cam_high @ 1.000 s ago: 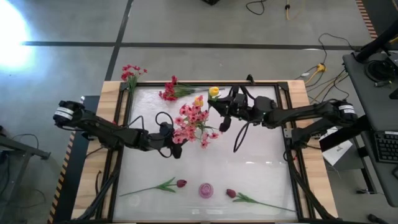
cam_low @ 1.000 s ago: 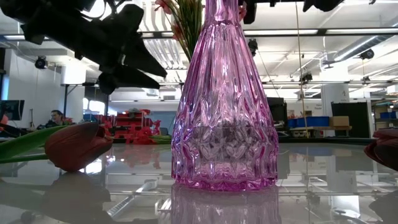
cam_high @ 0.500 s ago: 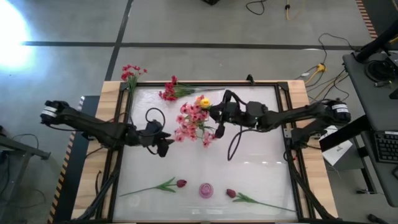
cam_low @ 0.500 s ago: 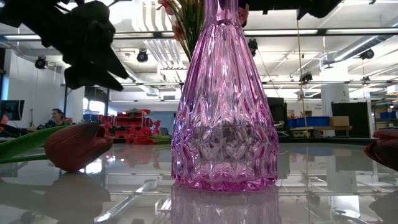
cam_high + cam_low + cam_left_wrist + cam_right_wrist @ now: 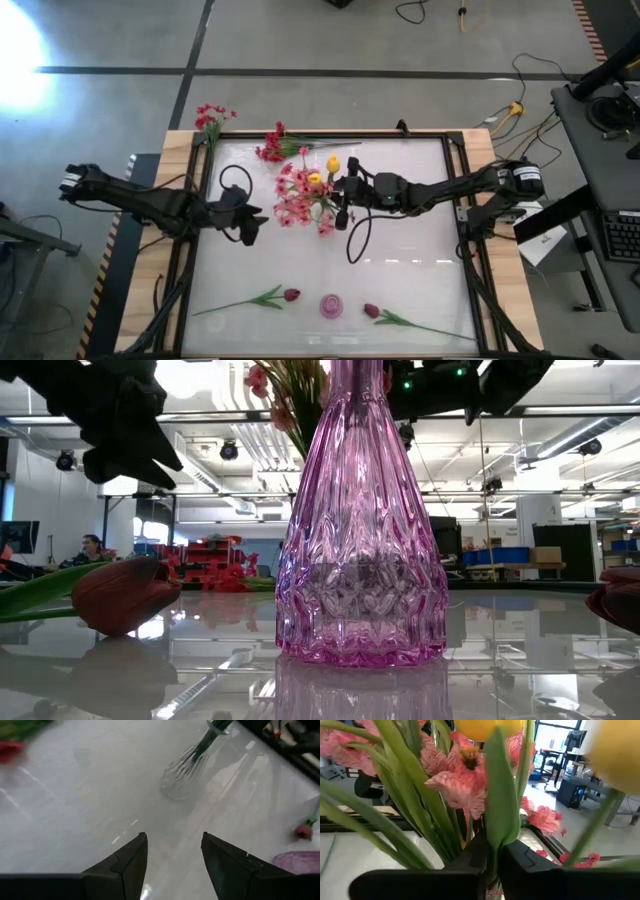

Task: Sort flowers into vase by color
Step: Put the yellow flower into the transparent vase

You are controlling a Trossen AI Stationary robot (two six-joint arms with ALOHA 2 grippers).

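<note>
Right gripper (image 5: 341, 190) pinches a yellow tulip (image 5: 315, 178) stem over the mid-table clear vase (image 5: 186, 772) of pink blossoms (image 5: 295, 196); lower it straight. Left gripper (image 5: 252, 222) waits open.

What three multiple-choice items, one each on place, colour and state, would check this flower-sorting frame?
1. Where does the pink vase stand?
A. At the table's near edge, between two dark red buds
B. At the far edge, beside the red sprays
C. Under the left gripper

2. What colour is the tulip whose stem the right gripper holds?
A. White
B. Yellow
C. Blue

3. How is the left gripper?
A. Shut on a pink spray
B. Shut on a dark red bud
C. Open, holding nothing

Key: 1 A, the high view shows a bud on each side of it; 2 B, the blossom is yellow; 3 C, only bare table shows between its fingers.
</note>
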